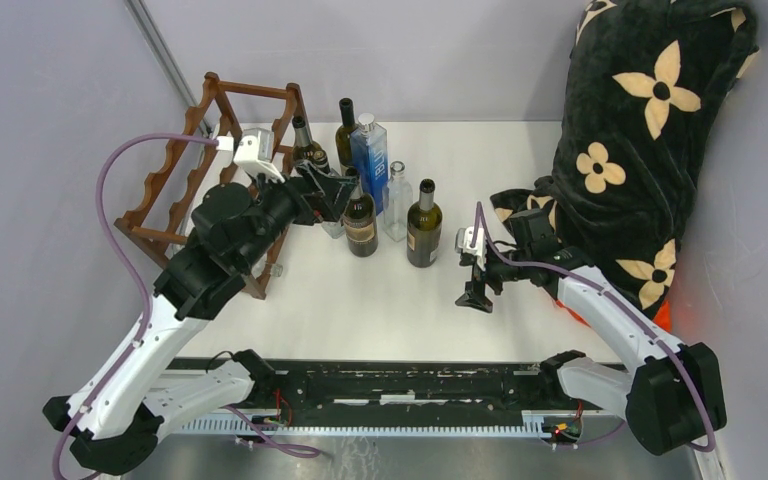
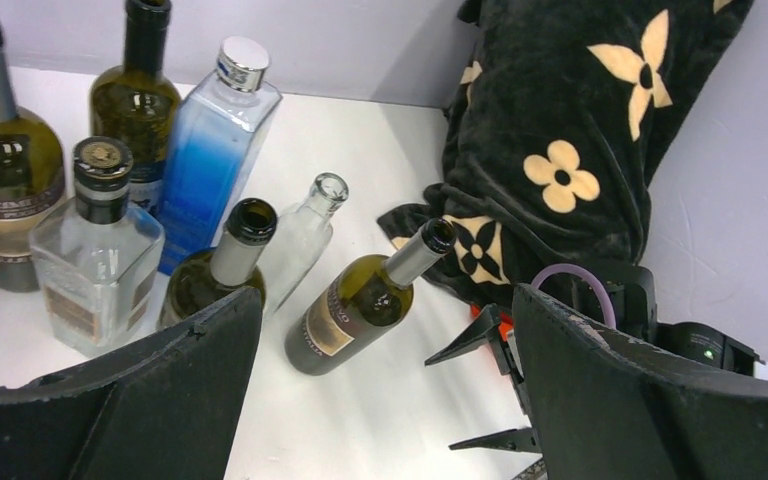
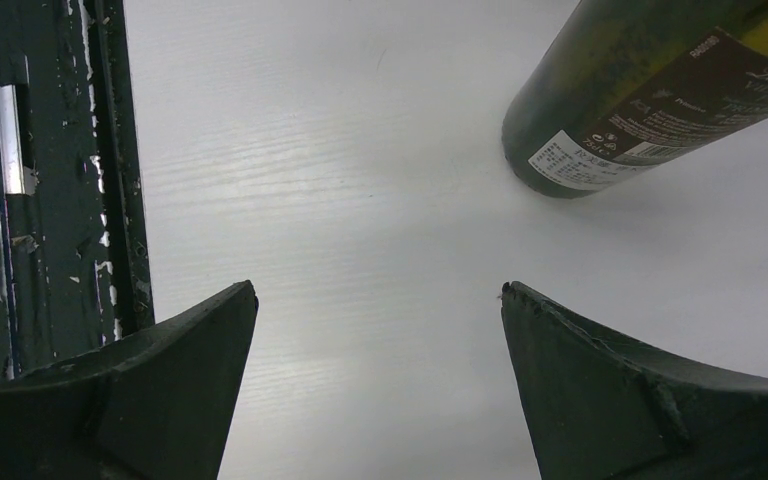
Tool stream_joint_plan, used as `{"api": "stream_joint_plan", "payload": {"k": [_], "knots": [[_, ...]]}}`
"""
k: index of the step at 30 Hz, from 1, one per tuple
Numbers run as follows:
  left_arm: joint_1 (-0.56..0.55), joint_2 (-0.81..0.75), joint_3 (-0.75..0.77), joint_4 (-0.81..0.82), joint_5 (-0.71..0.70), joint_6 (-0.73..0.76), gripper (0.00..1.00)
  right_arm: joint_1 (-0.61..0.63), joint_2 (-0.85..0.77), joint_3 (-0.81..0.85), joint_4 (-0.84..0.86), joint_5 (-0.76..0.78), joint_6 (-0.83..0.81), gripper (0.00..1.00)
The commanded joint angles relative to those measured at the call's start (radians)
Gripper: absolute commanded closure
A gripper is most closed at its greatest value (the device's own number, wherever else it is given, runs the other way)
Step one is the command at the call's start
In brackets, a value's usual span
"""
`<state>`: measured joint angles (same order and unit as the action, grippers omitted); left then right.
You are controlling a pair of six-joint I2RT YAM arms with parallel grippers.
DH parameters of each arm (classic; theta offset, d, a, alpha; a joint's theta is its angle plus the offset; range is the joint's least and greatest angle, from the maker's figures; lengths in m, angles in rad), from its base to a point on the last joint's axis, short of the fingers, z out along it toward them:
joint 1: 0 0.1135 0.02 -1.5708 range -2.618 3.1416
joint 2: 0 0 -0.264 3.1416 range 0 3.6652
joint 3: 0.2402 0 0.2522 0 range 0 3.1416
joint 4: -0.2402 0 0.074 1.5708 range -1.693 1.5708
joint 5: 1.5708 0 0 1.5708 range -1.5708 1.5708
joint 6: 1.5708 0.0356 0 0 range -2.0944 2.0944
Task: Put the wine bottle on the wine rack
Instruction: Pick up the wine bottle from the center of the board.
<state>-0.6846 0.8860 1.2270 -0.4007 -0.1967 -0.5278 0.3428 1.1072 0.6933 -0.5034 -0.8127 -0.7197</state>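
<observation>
The dark reddish-brown wine rack (image 1: 175,190) stands at the back left, with a clear glass bottle on it. Two green wine bottles stand upright mid-table: one (image 1: 360,222) right in front of my left gripper (image 1: 338,200), the other (image 1: 423,225) further right. In the left wrist view my left gripper (image 2: 388,293) is open and empty. The nearer bottle (image 2: 222,265) is beside its left finger (image 2: 160,390), and the other bottle (image 2: 355,312) is ahead between the jaws. My right gripper (image 1: 475,290) is open and empty, pointing down at the table right of that bottle (image 3: 650,90). It also shows in its own wrist view (image 3: 378,287).
Behind the two bottles stand a blue glass bottle (image 1: 370,150), a clear bottle (image 1: 397,200), a square clear bottle (image 2: 95,260) and two more dark bottles (image 1: 346,128) (image 1: 307,145). A black flowered blanket (image 1: 640,130) fills the right back corner. Walls close both sides.
</observation>
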Motion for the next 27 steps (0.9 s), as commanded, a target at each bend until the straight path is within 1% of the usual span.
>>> {"api": "stream_joint_plan", "payload": {"k": [1,8,13,15,18,21,24,27], "knots": [[0.005,0.024,0.002,0.089,0.069,-0.050,0.00,-0.014,-0.001,0.001,0.045,-0.037,0.016,0.02],[0.005,0.058,-0.004,0.107,0.125,-0.066,0.01,-0.030,-0.003,-0.014,0.057,-0.043,0.025,0.02],[0.003,0.100,0.016,0.114,0.138,-0.069,0.04,-0.040,0.006,-0.006,0.061,-0.048,0.029,0.02],[0.003,0.129,0.041,0.079,0.129,-0.069,0.06,-0.042,0.006,-0.007,0.063,-0.049,0.031,0.02],[-0.005,0.181,0.100,-0.018,0.075,-0.064,0.09,-0.045,0.005,-0.014,0.068,-0.051,0.034,0.02],[-0.040,0.225,0.153,-0.107,-0.019,-0.040,0.12,-0.050,0.005,-0.018,0.072,-0.051,0.035,0.02],[-0.091,0.270,0.198,-0.181,-0.127,-0.010,0.12,-0.052,0.005,-0.020,0.074,-0.052,0.037,0.02],[-0.120,0.305,0.226,-0.219,-0.177,0.018,0.12,-0.055,0.009,-0.018,0.077,-0.054,0.039,0.02]]}}
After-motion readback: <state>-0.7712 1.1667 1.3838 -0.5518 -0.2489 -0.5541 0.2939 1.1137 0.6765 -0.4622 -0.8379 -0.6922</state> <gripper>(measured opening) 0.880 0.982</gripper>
